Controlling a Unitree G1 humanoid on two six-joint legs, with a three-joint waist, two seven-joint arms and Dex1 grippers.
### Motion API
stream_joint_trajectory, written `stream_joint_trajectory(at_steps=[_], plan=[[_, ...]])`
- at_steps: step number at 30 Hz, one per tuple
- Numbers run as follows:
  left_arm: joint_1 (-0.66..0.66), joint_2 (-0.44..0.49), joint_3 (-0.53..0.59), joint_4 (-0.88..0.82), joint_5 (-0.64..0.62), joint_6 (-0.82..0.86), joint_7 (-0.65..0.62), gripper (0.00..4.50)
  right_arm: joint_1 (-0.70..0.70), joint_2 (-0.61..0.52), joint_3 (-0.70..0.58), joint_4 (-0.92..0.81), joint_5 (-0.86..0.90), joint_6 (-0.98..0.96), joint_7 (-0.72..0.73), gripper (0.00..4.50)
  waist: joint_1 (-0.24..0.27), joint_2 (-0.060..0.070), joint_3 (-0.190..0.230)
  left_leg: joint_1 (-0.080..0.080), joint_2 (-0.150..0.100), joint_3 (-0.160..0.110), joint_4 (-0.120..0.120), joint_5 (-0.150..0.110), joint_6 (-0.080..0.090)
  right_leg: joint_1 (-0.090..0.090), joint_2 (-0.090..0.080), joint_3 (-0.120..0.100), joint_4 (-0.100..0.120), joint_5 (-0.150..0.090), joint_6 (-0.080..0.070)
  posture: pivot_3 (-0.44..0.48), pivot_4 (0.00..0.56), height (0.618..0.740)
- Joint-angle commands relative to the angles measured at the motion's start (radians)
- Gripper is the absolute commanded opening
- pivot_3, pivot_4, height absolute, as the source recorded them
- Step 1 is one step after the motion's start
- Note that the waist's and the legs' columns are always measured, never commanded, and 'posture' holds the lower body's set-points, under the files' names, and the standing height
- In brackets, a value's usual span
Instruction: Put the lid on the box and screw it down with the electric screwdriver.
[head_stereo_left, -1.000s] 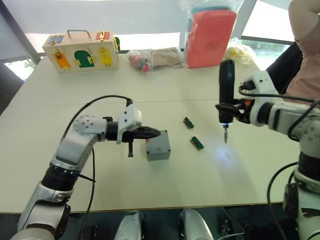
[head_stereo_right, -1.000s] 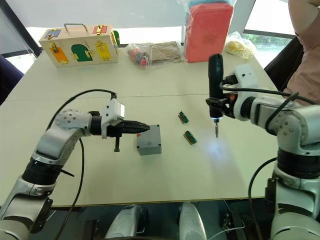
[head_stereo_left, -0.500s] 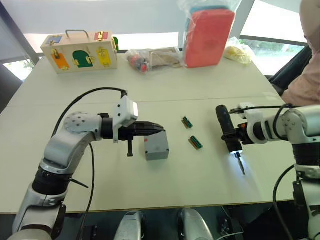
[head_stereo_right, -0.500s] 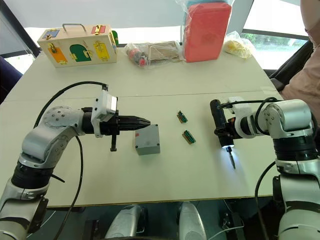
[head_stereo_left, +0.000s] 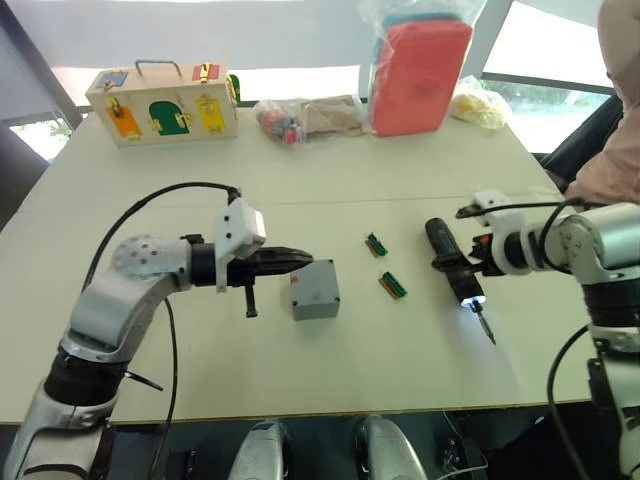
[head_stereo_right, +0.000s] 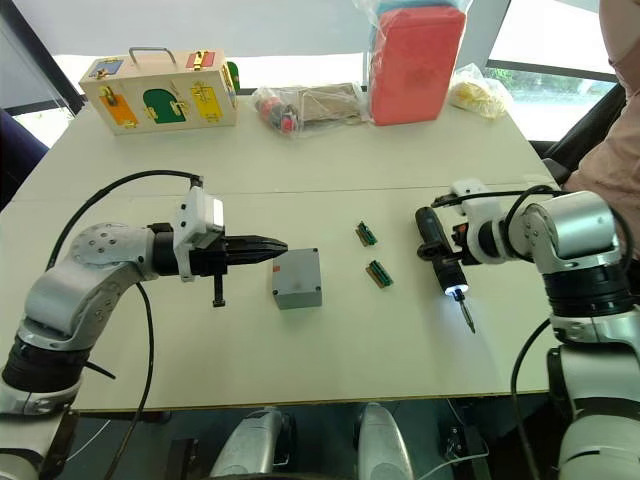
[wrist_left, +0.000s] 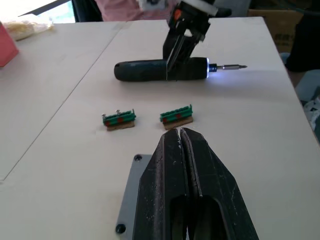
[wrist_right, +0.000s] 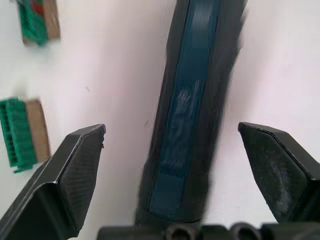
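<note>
1. The left pincer (head_stereo_left: 300, 260) is reaching out low over the tabletop (head_stereo_left: 330, 380). Its two black fingers (wrist_left: 186, 165) are pressed tight together, and they are holding nothing.
2. The tips of that pincer are hanging over the box (head_stereo_left: 315, 290). I cannot tell if they are touching it.
3. The box is sitting on the tabletop near the middle. The lid (wrist_left: 131, 195) is lying flat on top of it, with small screw holes showing at its corners.
4. The electric screwdriver (head_stereo_left: 455, 275) is lying on its side on the tabletop, over on the right. Its thin metal bit (head_stereo_left: 484, 326) is pointing toward the near edge, and a little light is glowing beside the bit.
5. The right pincer (wrist_right: 175, 145) is open wide. Its two fingers are standing one on each side of the screwdriver, with a gap on both sides, so it is not gripping the tool.
6. Two small green connector strips (head_stereo_left: 393, 285) are lying between the box and the screwdriver, apart from both.
7. A wooden box with coloured doors (head_stereo_left: 160, 103) is sitting at the far left of the tabletop.
8. A red case (head_stereo_left: 420, 75) is standing at the far edge, with some plastic bags (head_stereo_left: 305, 118) lying near it.
9. A person (head_stereo_left: 615, 150) is sitting at the far right.
</note>
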Motion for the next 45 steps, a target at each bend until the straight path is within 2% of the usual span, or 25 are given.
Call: stream_joint_trajectory(at_steps=[1, 4, 5, 6, 12, 16, 23, 37, 40, 45], plan=[[0.055, 0.037, 0.053, -0.003, 0.018, -0.02, 0.016, 0.0, -0.008, -0.01, -0.053, -0.144, 0.026, -0.099, 0.073, 4.46, -0.002, -0.001, 0.0, 0.0, 0.001, 0.0, 0.0, 0.0, 0.0, 0.0, 0.001, 0.0, 0.0, 0.0, 0.0, 0.0, 0.15, 0.73], [0.1, 0.033, 0.038, 0.035, 0.05, -0.047, 0.03, 0.0, 0.033, 0.065, -0.091, -0.249, 0.065, -0.136, 0.077, 4.46, 0.0, -0.002, 0.0, 0.0, 0.002, 0.0, 0.0, 0.0, 0.0, 0.0, 0.002, 0.0, 0.0, 0.0, 0.0, 0.0, 0.15, 0.73], [0.113, 0.031, 0.029, 0.047, 0.06, -0.059, 0.03, 0.0, 0.05, 0.092, -0.092, -0.283, 0.071, -0.15, 0.074, 4.06, 0.001, -0.002, 0.0, 0.0, 0.002, -0.001, 0.0, 0.0, 0.0, 0.0, 0.002, 0.0, 0.0, 0.0, 0.0, 0.0, 0.15, 0.73], [0.125, 0.025, 0.009, 0.066, 0.084, -0.083, 0.033, 0.0, 0.081, 0.129, -0.085, -0.318, 0.07, -0.208, 0.079, 3.92, 0.003, -0.002, 0.0, 0.001, 0.002, -0.001, 0.0, 0.0, 0.0, 0.001, 0.002, -0.001, 0.001, 0.0, 0.0, 0.0, 0.15, 0.73], [0.108, -0.028, -0.067, 0.171, 0.169, -0.17, 0.042, 0.0, 0.211, 0.277, -0.001, -0.36, 0.018, -0.31, 0.029, 1.71, 0.008, -0.003, 0.0, 0.0, 0.001, -0.001, 0.002, 0.001, -0.002, 0.002, -0.001, 0.0, 0.001, 0.001, -0.001, 0.0, 0.15, 0.73], [0.087, -0.068, -0.092, 0.237, 0.211, -0.219, 0.056, 0.0, 0.254, 0.335, 0.053, -0.35, -0.032, -0.365, 0.002, 0.06, 0.005, -0.004, 0.0, 0.0, 0.0, 0.0, 0.003, 0.001, -0.002, 0.003, -0.002, 0.001, 0.001, 0.002, 0.001, 0.0, 0.15, 0.73], [0.03, -0.136, -0.135, 0.353, 0.271, -0.296, 0.06, 0.0, 0.298, 0.379, 0.138, -0.349, -0.059, -0.383, 0.024, 0.01, 0.005, -0.004, 0.0, 0.001, 0.0, -0.001, 0.007, 0.001, -0.002, 0.003, 0.0, 0.0, 0.004, 0.002, 0.001, 0.0, 0.15, 0.73], [-0.126, -0.271, -0.173, 0.603, 0.342, -0.414, 0.054, 0.0, 0.326, 0.403, 0.153, -0.458, -0.026, -0.288, 0.045, 0.01, 0.005, -0.004, 0.0, 0.0, 0.0, -0.002, 0.012, 0.001, -0.002, 0.005, 0.0, -0.001, 0.005, 0.003, 0.003, 0.0, 0.15, 0.73], [-0.142, -0.282, -0.17, 0.642, 0.359, -0.44, 0.056, 0.0, 0.315, 0.383, 0.155, -0.475, -0.034, -0.27, 0.044, 0.01, 0.005, -0.004, 0.0, 0.0, 0.0, -0.002, 0.012, 0.001, -0.001, 0.004, 0.0, -0.001, 0.005, 0.003, 0.003, 0.0, 0.15, 0.73], [-0.134, -0.234, -0.149, 0.67, 0.375, -0.476, 0.026, 0.0, 0.292, 0.307, 0.131, -0.472, -0.059, -0.285, 0.063, 0.01, 0.005, -0.004, 0.0, 0.0, -0.001, -0.001, 0.013, 0.001, -0.001, 0.005, 0.0, -0.001, 0.005, 0.003, 0.003, 0.0, 0.15, 0.73]])
